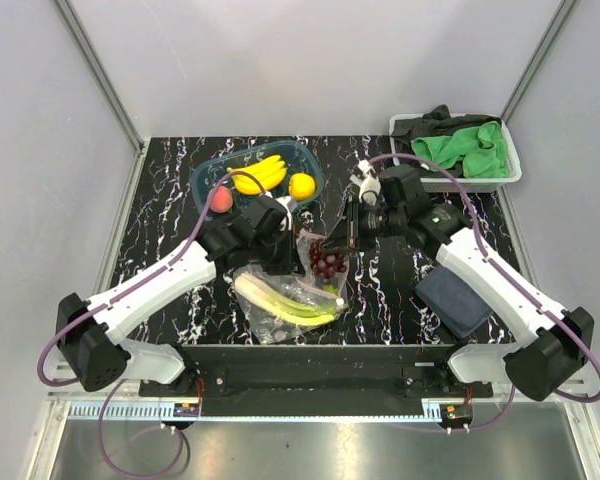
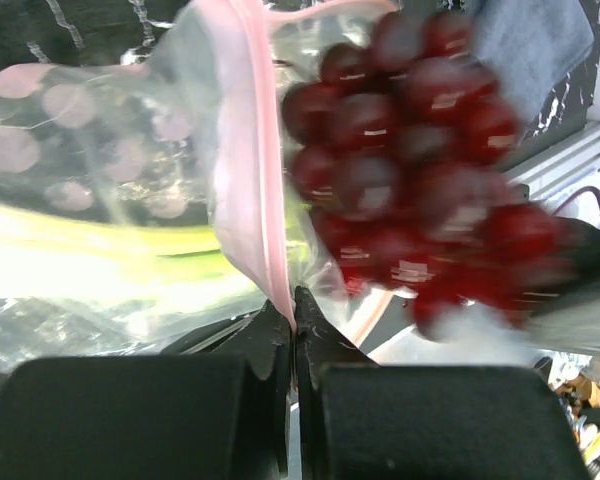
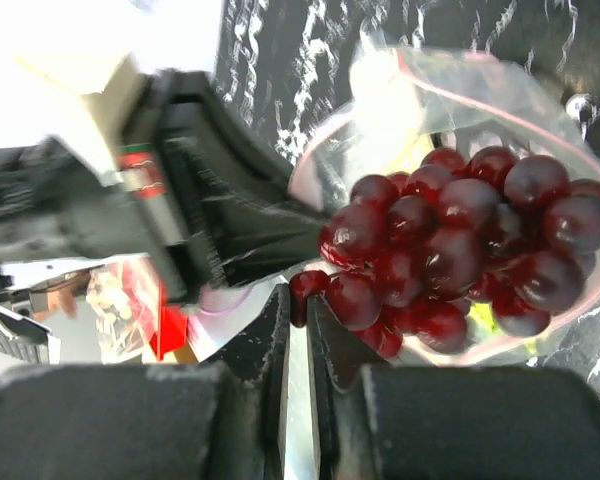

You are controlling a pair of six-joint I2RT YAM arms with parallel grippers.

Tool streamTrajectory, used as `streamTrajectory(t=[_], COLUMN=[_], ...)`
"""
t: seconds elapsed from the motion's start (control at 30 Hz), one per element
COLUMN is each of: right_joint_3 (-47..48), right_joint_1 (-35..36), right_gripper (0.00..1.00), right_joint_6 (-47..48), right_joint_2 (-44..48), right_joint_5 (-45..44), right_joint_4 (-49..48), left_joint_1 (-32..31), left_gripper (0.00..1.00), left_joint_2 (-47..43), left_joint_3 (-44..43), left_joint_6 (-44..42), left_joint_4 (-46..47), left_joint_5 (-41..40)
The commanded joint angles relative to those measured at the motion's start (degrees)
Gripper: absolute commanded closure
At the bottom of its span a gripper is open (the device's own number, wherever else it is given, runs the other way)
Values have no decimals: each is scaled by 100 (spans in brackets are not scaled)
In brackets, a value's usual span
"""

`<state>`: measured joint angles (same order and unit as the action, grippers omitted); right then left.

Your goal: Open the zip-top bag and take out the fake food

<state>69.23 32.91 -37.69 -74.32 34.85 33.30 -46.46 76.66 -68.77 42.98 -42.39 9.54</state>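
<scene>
Left pincer (image 2: pixel 295 300) clenched on zip-top bag (image 2: pixel 130 130), mouth up, right pincer (image 3: pixel 298 300) seemingly gripping grapes (image 3: pixel 460 240), leek (image 1: pixel 280 303) crosswise

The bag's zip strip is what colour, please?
Pink zip strip, clearest in the left wrist view.

White bin (image 1: pixel 468 184) of cloths (image 1: pixel 470 148), blue tray (image 1: pixel 306 153)

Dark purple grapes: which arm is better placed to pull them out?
Right: the right fingers pinch the dark purple grapes at the mouth of the clear plastic bag; the left fingers hold its pink zip strip.
</scene>
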Motion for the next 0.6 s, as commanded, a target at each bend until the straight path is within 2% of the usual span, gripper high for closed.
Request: streamTrajectory(t=[0.0, 0.27, 0.57], right_joint_3=[906, 2181, 3807], right_joint_1=[23, -21, -232], right_gripper=[87, 88, 88], right_joint_6=[192, 412, 789], right_joint_2=[243, -283, -2118], right_joint_5=[-215, -426, -532], right_joint_4=[256, 528, 511], left_joint_1=[224, 708, 840], left_gripper=[100, 100, 100], left_joint_2=[-415, -784, -1083], left_joint_3=[215, 496, 470], left_joint_6=[-158, -387, -677], left_joint_4=[64, -129, -691], left_joint_5=[-154, -110, -154])
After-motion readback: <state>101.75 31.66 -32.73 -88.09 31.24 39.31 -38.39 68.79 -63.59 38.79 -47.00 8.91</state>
